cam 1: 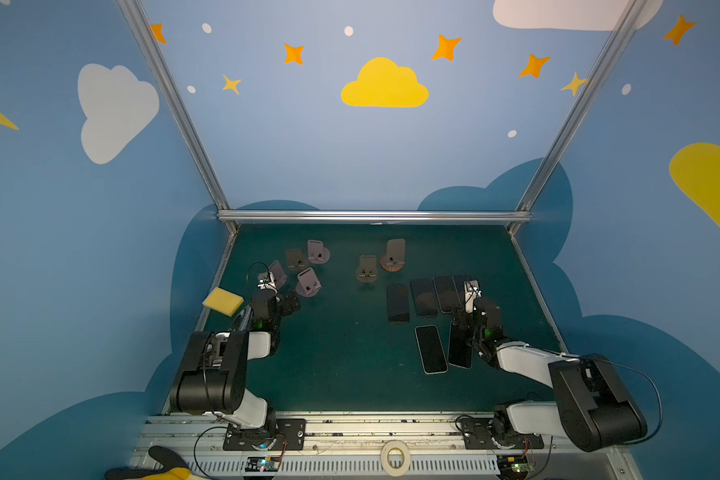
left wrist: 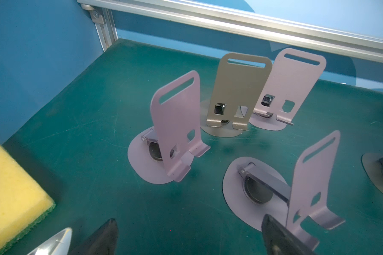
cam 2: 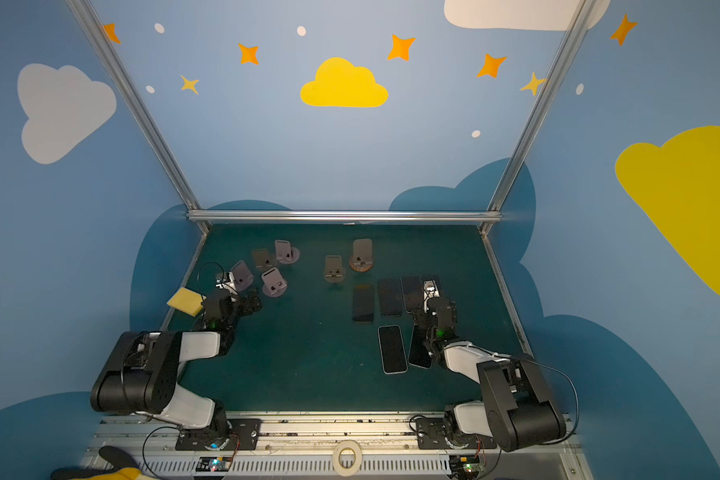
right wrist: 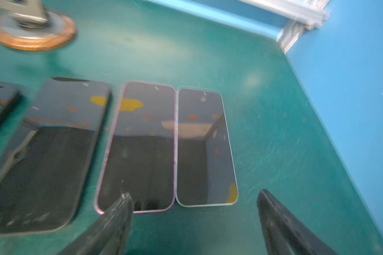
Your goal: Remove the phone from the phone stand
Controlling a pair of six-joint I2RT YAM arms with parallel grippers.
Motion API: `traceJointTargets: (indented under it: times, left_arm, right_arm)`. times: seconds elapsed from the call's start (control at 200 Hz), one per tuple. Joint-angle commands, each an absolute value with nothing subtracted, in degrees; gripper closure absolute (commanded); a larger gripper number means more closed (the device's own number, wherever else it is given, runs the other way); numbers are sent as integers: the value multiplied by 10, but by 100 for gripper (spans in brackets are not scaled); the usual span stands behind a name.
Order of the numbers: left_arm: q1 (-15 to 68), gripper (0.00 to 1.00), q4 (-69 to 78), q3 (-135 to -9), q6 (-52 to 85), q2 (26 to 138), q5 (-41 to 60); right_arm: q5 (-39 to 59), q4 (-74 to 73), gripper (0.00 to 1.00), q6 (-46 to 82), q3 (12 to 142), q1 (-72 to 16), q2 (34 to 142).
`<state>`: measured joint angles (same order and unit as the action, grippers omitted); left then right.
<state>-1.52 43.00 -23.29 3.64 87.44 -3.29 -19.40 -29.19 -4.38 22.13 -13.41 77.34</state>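
Green matting covers the table (cam 1: 341, 357); six empty metal phone stands (cam 1: 308, 282), lilac and grey, sit upright at its far side; black-screened phones (cam 1: 431, 349) lie flat on the mat at the right, none on a stand; the right gripper (right wrist: 194, 220) hovers with jaws wide and empty over the pink-edged phone (right wrist: 139, 150) and its clear-edged neighbour (right wrist: 205, 150); the left gripper (left wrist: 189, 236) gapes wide among the lilac stands, beside a yellow sponge (cam 1: 223, 301).
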Motion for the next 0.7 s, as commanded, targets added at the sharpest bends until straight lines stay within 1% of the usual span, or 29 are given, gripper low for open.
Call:
traceJointTargets:
  times: [0.0, 0.07, 0.105, 0.18, 0.27, 0.696]
  left_arm:
    - [-15, 0, 426, -240, 32, 871, -31]
    - [-15, 0, 427, -239, 32, 870, -31]
    - [-15, 0, 427, -240, 32, 871, -31]
    - [-15, 0, 427, -240, 32, 871, -32]
    - [-14, 0, 427, -239, 32, 871, -32]
    - [-17, 0, 422, -244, 30, 872, -21]
  right_arm:
    - [-125, -245, 12, 5, 293, -84, 796]
    - [-43, -217, 12, 24, 328, -36, 838]
    - [-16, -209, 12, 31, 327, -23, 833]
    - [-17, -263, 11, 15, 302, -24, 835]
    - [-24, -228, 11, 42, 316, -24, 832]
    - [-28, -230, 11, 41, 316, -25, 833]
